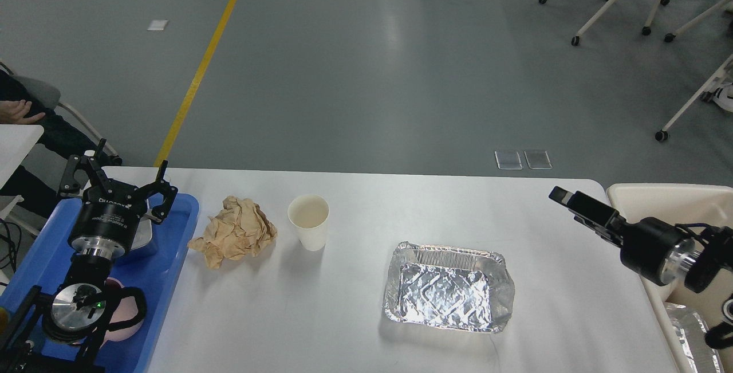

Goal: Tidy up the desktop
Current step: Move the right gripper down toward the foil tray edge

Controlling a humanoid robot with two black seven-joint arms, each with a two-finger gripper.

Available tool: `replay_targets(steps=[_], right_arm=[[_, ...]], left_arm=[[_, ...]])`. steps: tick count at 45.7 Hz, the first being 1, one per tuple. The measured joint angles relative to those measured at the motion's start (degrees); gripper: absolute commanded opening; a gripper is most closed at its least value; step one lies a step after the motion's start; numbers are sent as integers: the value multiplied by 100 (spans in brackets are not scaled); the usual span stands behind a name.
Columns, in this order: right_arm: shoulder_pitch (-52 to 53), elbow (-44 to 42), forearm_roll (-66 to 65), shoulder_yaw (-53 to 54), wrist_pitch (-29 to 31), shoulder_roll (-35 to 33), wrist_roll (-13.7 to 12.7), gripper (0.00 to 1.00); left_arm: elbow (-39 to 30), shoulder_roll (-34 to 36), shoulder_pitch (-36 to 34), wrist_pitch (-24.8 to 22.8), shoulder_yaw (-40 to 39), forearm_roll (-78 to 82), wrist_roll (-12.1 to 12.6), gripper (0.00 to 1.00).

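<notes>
Beyond the desk's far edge I saw a smooth grey floor (355, 75) catching soft overhead glare. A yellow line (203, 66) ran diagonally across it at the left. White wheeled chair legs (607, 9) crowded the upper right corner, and two small clear floor plates (523, 159) lay near the desk's far right corner.

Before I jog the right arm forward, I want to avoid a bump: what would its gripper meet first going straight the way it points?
The right gripper points up-left, over the desktop's far right corner. Nothing stands in that line; the foil tray and paper cup lie well aside. Height is hard to judge.
</notes>
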Motion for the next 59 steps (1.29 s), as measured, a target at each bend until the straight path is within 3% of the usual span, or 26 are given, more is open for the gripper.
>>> replay_targets(steps=[16, 27, 35, 41, 50, 59], right_arm=[[-19, 611, -349, -718, 20, -2845, -2, 100], [-2, 606, -370, -759, 20, -3587, -6, 100], [0, 604, -477, -785, -1, -3512, 2, 100], [54, 600, -1124, -808, -155, -2759, -14, 100], [236, 324, -1532, -1362, 70, -1472, -751, 100], [891, 60, -1425, -2328, 202, -761, -913, 100]], left_arm=[[76, -15, 248, 100, 10, 34, 8, 97], [121, 49, 309, 107, 69, 74, 24, 97], [199, 63, 310, 107, 71, 87, 28, 97], [305, 70, 269, 107, 75, 88, 35, 97], [419, 115, 205, 121, 180, 307, 80, 97], [567, 139, 171, 121, 215, 433, 53, 97]])
